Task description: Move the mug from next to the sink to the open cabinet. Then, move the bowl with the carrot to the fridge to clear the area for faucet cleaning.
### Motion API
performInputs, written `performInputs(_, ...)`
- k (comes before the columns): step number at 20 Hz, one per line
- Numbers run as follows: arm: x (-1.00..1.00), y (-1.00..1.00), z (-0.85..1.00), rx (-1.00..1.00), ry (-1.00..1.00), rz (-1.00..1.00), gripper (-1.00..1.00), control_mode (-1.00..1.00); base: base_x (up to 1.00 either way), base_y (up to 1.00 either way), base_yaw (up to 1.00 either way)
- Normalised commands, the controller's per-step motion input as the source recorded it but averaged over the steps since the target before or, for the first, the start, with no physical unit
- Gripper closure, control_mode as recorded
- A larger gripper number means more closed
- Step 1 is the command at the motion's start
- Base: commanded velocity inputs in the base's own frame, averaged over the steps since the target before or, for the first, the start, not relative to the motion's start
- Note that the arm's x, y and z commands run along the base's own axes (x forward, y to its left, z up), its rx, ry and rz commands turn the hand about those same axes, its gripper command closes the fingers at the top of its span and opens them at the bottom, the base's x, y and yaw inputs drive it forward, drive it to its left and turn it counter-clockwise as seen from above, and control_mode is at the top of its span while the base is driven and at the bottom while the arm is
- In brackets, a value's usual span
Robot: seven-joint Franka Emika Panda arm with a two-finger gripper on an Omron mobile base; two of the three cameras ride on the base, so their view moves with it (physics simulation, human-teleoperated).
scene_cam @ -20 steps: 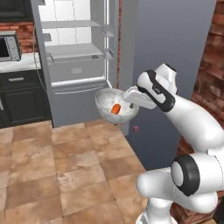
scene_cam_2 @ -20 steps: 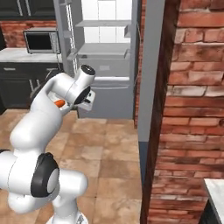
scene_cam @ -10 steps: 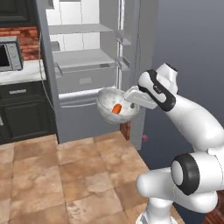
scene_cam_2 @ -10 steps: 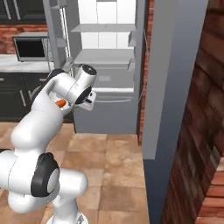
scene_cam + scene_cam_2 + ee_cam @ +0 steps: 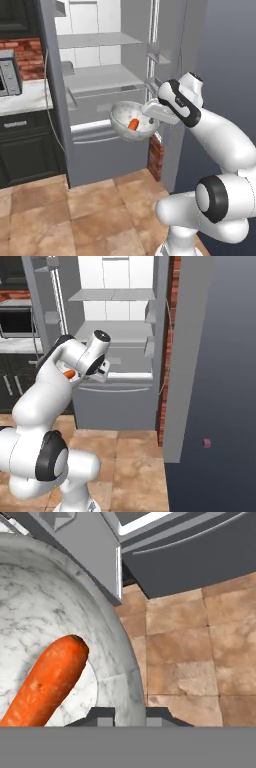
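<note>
My gripper (image 5: 150, 116) is shut on the right rim of the grey-white marbled bowl (image 5: 125, 120) and holds it in the air in front of the open fridge (image 5: 95, 75), about level with its lower shelf. The short orange carrot (image 5: 133, 124) lies inside the bowl. In the hand view the bowl (image 5: 55, 612) and carrot (image 5: 47, 682) are close up, with the rim between my fingertips (image 5: 102, 714). In the right base view my arm hides most of the bowl, and a bit of the carrot (image 5: 69, 373) peeks out. The mug, sink and faucet are out of view.
The fridge's open door (image 5: 192, 55) stands at the right, close to my arm. A microwave (image 5: 7, 75) sits on a pale counter over dark lower cabinets (image 5: 25, 150) at the left. Tiled floor (image 5: 90, 215) lies below, and a brick strip (image 5: 156, 157) runs beside the fridge.
The whole scene has shifted and the fridge looks larger and nearer, so the base has driven toward it. The bowl with the carrot has stayed in my gripper.
</note>
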Motion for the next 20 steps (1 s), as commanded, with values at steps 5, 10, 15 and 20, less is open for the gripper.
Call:
performInputs(5,0.00,0.00,0.00,0.00,0.00,0.00,1.00,1.00,1.00,0.03,-0.05)
performInputs(10,0.00,0.00,0.00,0.00,0.00,0.00,1.00,1.00,1.00,0.02,-0.08)
performInputs(15,0.00,0.00,0.00,0.00,0.00,0.00,1.00,1.00,1.00,0.00,-0.12)
performInputs(20,0.00,0.00,0.00,0.00,0.00,0.00,1.00,1.00,1.00,0.07,-0.14)
